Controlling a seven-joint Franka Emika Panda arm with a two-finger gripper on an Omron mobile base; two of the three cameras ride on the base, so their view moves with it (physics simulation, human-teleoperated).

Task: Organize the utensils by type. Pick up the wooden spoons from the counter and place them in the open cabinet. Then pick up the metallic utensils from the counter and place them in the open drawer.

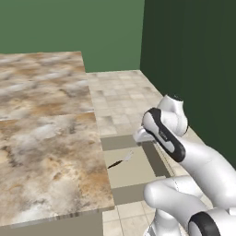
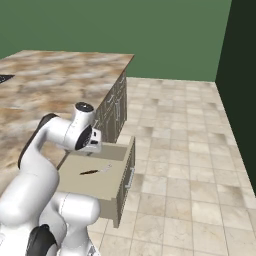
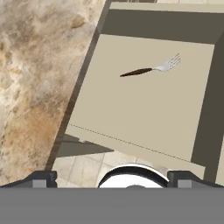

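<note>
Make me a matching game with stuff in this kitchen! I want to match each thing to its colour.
Things:
1. fork with a silvery head lying in the open beige drawer
2. marbled stone counter
3. back wall
4. robot arm

Colours:
A. green
B. white with dark joints
C. dark handle, shiny pale end
D. beige and brown swirls

Pairs: 1-C, 2-D, 3-A, 4-B
</note>
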